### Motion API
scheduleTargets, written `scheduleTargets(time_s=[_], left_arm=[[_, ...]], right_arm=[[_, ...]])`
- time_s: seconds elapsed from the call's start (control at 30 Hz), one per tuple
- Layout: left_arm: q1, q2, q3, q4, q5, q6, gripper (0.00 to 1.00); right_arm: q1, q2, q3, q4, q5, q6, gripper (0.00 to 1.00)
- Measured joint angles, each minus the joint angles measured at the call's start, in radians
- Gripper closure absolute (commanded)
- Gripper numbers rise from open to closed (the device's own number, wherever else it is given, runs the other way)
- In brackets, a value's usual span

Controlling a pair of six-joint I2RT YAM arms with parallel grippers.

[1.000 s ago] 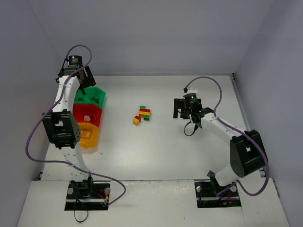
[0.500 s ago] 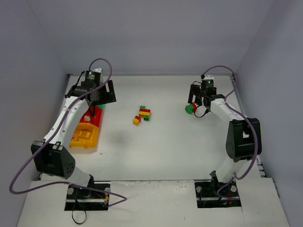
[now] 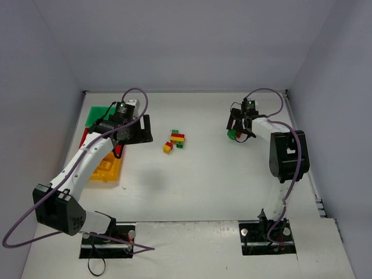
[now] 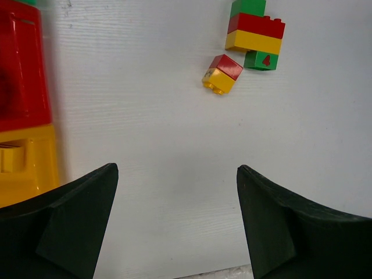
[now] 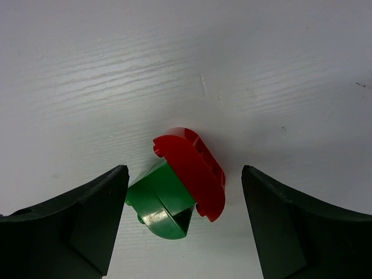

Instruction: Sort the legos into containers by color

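Note:
A red rounded lego joined to green legos point(image 5: 177, 189) lies on the white table between the fingers of my right gripper point(image 5: 185, 174). That gripper is open: its left finger is almost at the green part and its right finger stands clear of the red. From above, this piece point(image 3: 232, 135) is at the back right. More legos sit mid-table: a green, red and yellow stack point(image 4: 254, 29), a green brick point(image 4: 260, 60) and a red-on-yellow pair point(image 4: 221, 74). My left gripper point(image 4: 176, 174) hangs open and empty short of them. The containers, green point(image 3: 97, 114), red point(image 4: 20, 64) and yellow point(image 3: 107, 167), line the left side.
The right wall point(image 3: 325, 116) and back wall point(image 3: 186, 52) stand close to the right gripper. The left arm point(image 3: 87, 160) reaches over the containers and hides part of them. White tabletop point(image 3: 197, 180) lies between the mid-table legos and the arm bases.
My left arm has swung from above the containers toward the mid-table legos. My right gripper has moved to the back right, come down around the red and green piece, and narrowed its jaws.

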State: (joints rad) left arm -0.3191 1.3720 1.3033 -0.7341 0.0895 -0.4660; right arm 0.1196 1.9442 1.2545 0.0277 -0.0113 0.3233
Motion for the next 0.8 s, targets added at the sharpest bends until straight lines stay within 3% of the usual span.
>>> scheduleTargets(time_s=[0.43, 0.8], left_arm=[[-0.042, -0.005, -0.024, 0.002, 0.000, -0.021, 0.24], [-0.069, -0.013, -0.059, 0.011, 0.000, -0.039, 0.24]], right_arm=[[0.065, -0.032, -0.105, 0.084, -0.057, 0.025, 0.33], [0.301, -0.189, -0.269, 0.076, -0.058, 0.099, 0.36]])
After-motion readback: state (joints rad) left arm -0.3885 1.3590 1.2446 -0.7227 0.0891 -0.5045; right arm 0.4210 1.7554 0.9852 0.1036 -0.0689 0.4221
